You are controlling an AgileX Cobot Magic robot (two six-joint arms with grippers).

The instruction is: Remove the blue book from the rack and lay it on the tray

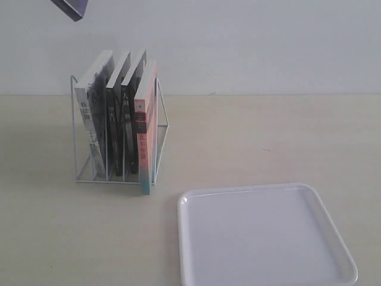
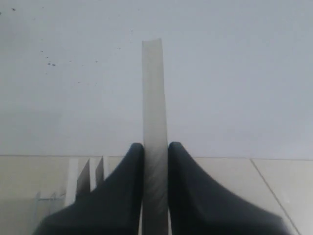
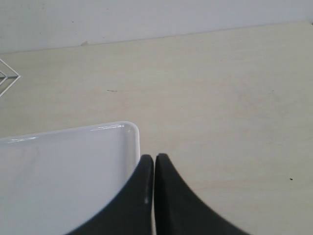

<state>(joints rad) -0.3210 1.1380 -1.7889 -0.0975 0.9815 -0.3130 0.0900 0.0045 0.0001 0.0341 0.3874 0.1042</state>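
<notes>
A corner of the blue book point(image 1: 72, 7) shows at the top left of the exterior view, lifted high above the white wire rack point(image 1: 161, 128). In the left wrist view the book point(image 2: 154, 107) appears edge-on as a pale strip of page edges. My left gripper point(image 2: 155, 147) is shut on it, one black finger on each cover. The white tray point(image 1: 265, 238) lies flat at the front right with nothing on it. My right gripper point(image 3: 154, 157) is shut and empty, hovering by the tray's rim point(image 3: 133, 134). Neither gripper shows in the exterior view.
Several books stay upright in the rack, among them black-spined ones point(image 1: 126, 113) and a pink-and-teal-spined book point(image 1: 144, 128) in the rightmost slot. Their tops point(image 2: 85, 176) show below the left gripper. A pale wall rises behind the light wooden table point(image 1: 268, 137).
</notes>
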